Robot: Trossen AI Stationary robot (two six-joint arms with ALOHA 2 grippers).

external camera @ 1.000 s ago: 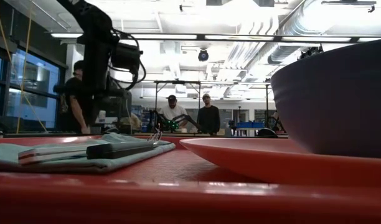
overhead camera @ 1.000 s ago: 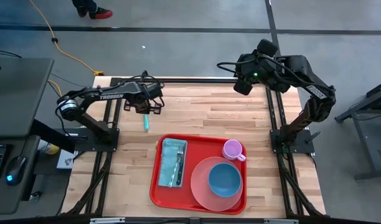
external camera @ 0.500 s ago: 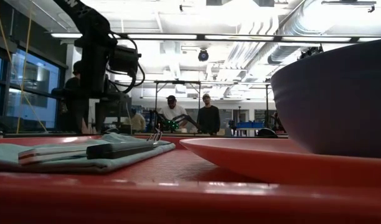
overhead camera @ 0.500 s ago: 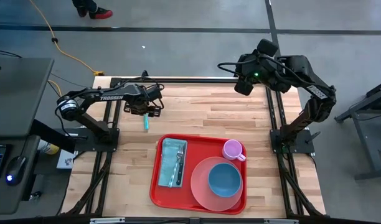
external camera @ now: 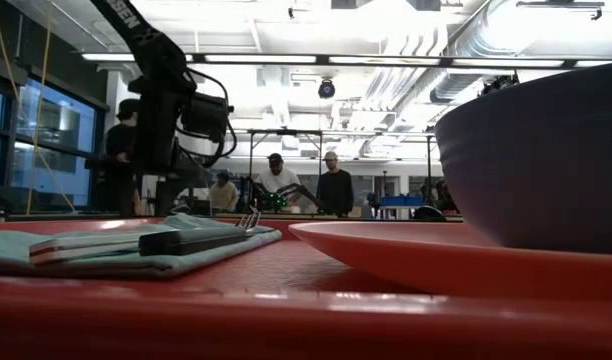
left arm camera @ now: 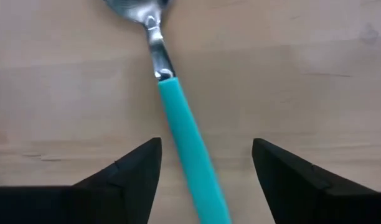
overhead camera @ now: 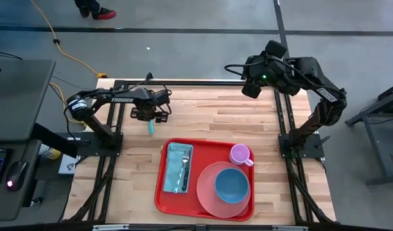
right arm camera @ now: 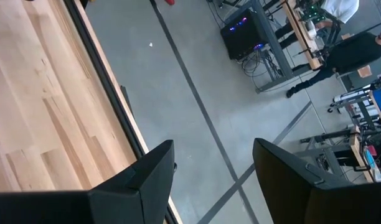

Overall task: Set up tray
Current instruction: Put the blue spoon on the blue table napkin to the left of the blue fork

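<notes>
A spoon (overhead camera: 149, 126) with a teal handle (left arm camera: 184, 137) lies flat on the wooden table, left of and beyond the red tray (overhead camera: 162, 192). My left gripper (overhead camera: 151, 115) hangs over the spoon's handle end, open, one finger on either side of the handle (left arm camera: 206, 171) without touching it. The tray holds a folded blue-green napkin (overhead camera: 176, 154) with a fork (external camera: 201, 238) on it, a pink cup (overhead camera: 240, 154), and a salmon plate (overhead camera: 206, 189) carrying a blue bowl (overhead camera: 232, 184). My right gripper (right arm camera: 212, 180) waits open at the table's far right corner.
Bare wood lies between the spoon and the tray and across the table's far half. People stand in the room beyond the table (external camera: 306, 185). A desk (overhead camera: 17, 96) stands off the table's left side.
My left gripper has come down a little and shifted slightly toward the table's near edge, closer to the spoon. The spoon and the things on the tray have stayed where they were.
</notes>
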